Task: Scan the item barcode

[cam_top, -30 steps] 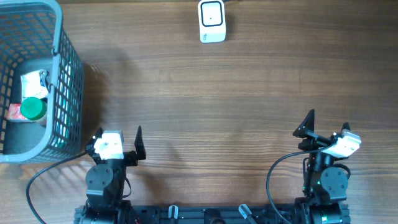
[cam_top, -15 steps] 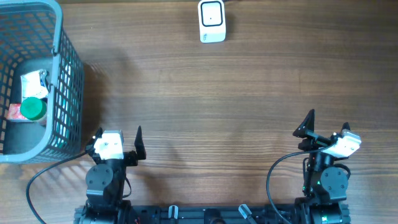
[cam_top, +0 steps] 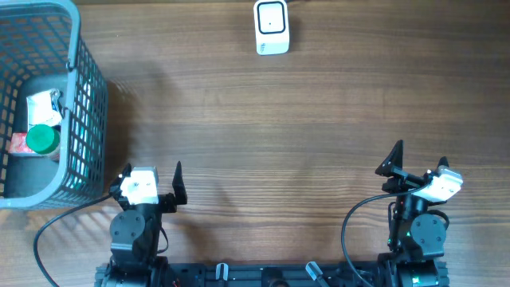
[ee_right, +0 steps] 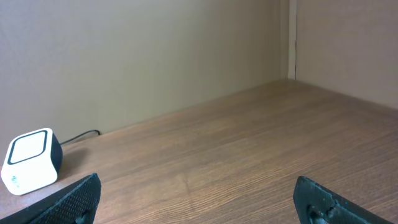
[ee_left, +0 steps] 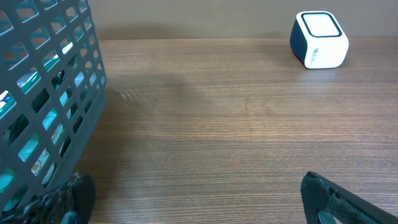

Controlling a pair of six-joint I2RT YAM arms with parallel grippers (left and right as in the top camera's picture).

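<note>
Wood-grain surface [cam_top: 319, 119] carries one blue-grey mesh basket [cam_top: 88, 96] at its far left corner and one white scanner [cam_top: 271, 26] at the middle of its far edge, well apart from each other. The items to scan lie inside the basket. Three can be made out: a green-capped container [cam_top: 42, 140], a white packet [cam_top: 44, 106] just beyond it and a reddish packet [cam_top: 17, 143] beside it. More may be hidden. Two arms sit at the near edge. The left gripper [cam_top: 151, 170] and the right gripper [cam_top: 420, 155] are both spread wide and hold nothing. By my reading no step has begun, and fetching an item comes first. The next move likely calls for the left gripper, nearest the basket, to reach over the rim and down onto one item. No barcode is visible yet.
</note>
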